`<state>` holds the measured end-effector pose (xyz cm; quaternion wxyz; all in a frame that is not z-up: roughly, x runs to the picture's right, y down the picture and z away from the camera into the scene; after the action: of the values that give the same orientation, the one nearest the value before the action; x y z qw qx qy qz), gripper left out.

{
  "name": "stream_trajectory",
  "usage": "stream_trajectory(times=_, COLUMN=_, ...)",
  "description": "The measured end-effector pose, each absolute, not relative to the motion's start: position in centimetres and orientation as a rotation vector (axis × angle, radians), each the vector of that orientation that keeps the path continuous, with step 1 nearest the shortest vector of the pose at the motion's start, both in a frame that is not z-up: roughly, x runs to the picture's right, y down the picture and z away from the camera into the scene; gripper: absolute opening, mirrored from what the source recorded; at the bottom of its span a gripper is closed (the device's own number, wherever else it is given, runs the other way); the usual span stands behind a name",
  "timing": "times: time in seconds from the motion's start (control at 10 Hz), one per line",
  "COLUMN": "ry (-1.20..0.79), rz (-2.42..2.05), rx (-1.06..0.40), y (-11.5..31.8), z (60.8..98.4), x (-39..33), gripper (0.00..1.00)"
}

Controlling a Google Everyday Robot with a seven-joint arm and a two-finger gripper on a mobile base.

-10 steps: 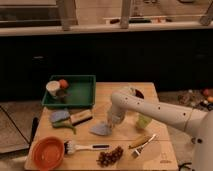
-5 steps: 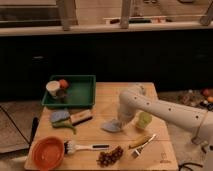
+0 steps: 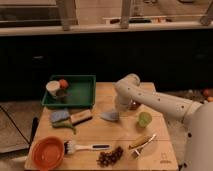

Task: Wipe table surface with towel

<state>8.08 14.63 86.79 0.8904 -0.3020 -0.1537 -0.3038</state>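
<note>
Moving apparently with towel (image 3: 108, 116) mid table (image 3: 100, 134), the gripper (image 3: 119, 109); corner mark (image 3: 162, 161) unreadable.

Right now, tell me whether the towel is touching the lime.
Apart: the camera view shows bare table between the towel and the lime. The end effector holds the towel's right edge.

A light wooden slatted table (image 3: 167, 145) is pictured before a long, dark, panelled wall (image 3: 150, 60), which is capped by a pale ledge (image 3: 100, 29) running the full width. Above the ledge, grey upright window posts (image 3: 65, 12) are seen. Dull grey floor (image 3: 14, 125) is shown at left. The room is dimly, warmly lit (the gripper (image 3: 118, 107) is held low over the table's middle).
</note>
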Motion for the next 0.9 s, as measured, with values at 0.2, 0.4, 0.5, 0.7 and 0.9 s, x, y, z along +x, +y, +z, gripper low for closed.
stream_trajectory(times=0.2, ry=-0.374, rz=-0.722, rx=-0.620, y=15.0, z=86.5, x=4.5, gripper=0.01)
stream_trajectory(times=0.4, ry=-0.417, rz=-0.786, rx=-0.622, y=16.6, z=85.0, x=3.1, gripper=0.01)
stream_trajectory(times=0.5, ry=-0.442, rz=-0.819, rx=-0.629, y=18.2, z=83.6, x=3.0, gripper=0.01)
stream_trajectory(times=0.7, ry=-0.466, rz=-0.857, rx=-0.655, y=20.8, z=81.4, x=3.4, gripper=0.01)
stream_trajectory(times=0.9, ry=-0.461, rz=-0.866, rx=-0.706, y=22.9, z=80.0, x=5.7, gripper=0.01)
